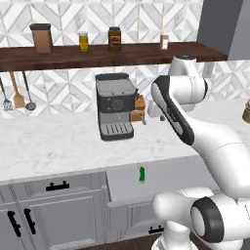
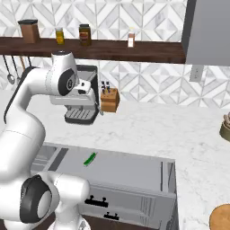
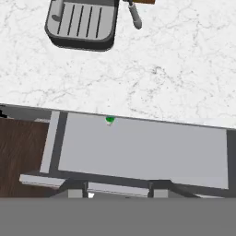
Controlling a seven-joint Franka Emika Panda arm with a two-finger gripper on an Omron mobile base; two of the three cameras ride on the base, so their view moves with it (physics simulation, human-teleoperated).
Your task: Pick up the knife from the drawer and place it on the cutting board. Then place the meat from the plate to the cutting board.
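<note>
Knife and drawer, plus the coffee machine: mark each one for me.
knife point(image 2: 90, 158), right base view, on its green handle.
drawer point(image 2: 130, 173), right base view, on the bare grey floor inside.
coffee machine point(image 1: 116, 101), left base view, on its dark front face.

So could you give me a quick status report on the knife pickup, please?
Gripper high over the counter, state unreadable. Drawer open; knife flat inside near the back edge, untouched. Nothing blocking the descent. Plate at far right.

Arm is raised and folded: elbow bent mid-frame in left base view, wrist held high at upper centre. Gripper state can't be told; fingertips aren't resolved.
</note>
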